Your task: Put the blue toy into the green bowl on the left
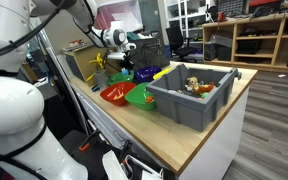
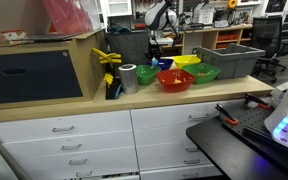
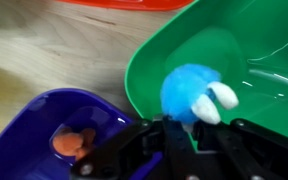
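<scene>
The blue toy is a fuzzy blue ball with white parts. In the wrist view it sits between my gripper's fingers, over the inside of a darker green bowl. The gripper looks shut on the toy. In both exterior views the gripper hangs low over the bowl cluster, above the darker green bowl. The lime-green bowl stands apart, beyond the red bowl, next to the grey bin. It is out of the wrist view.
A purple bowl holding a small orange thing touches the darker green bowl. A yellow bowl, a silver cup and a large grey bin share the wooden counter. A box stands at the counter's end.
</scene>
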Available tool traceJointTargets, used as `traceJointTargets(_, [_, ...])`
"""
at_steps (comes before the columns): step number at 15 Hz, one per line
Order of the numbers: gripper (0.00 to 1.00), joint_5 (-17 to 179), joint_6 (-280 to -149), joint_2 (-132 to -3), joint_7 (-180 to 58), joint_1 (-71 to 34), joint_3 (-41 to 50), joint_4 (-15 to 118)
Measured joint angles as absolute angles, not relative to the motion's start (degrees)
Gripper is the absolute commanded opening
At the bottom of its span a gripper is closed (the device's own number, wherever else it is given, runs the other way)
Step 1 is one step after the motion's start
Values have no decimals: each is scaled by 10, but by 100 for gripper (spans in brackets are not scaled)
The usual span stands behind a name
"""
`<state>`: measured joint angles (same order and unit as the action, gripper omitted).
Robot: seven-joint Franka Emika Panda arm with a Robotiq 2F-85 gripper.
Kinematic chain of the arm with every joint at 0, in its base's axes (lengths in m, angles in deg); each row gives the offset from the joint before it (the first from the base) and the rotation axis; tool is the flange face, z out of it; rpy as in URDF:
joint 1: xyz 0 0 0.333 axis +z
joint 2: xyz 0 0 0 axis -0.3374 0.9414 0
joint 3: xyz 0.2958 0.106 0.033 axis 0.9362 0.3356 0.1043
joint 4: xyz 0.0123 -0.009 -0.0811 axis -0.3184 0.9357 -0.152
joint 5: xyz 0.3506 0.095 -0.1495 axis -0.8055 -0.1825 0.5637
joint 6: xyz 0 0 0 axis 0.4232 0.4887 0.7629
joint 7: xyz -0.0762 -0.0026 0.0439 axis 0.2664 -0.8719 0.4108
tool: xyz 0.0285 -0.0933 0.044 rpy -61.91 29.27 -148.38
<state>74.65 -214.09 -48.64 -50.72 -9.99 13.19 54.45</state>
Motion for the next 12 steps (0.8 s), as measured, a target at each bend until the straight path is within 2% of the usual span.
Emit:
traceJointTargets(4, [4, 740, -2141, -432, -507, -90, 150, 481])
traceJointTargets(5, [7, 737, -2141, -420, -507, -88, 155, 469])
traceJointTargets(6, [41, 733, -2141, -410, -507, -86, 159, 457])
traceJointTargets(7, [42, 729, -2141, -401, -508, -85, 162, 447])
traceJointTargets(12, [78, 724, -2131, -386, -523, -87, 165, 421])
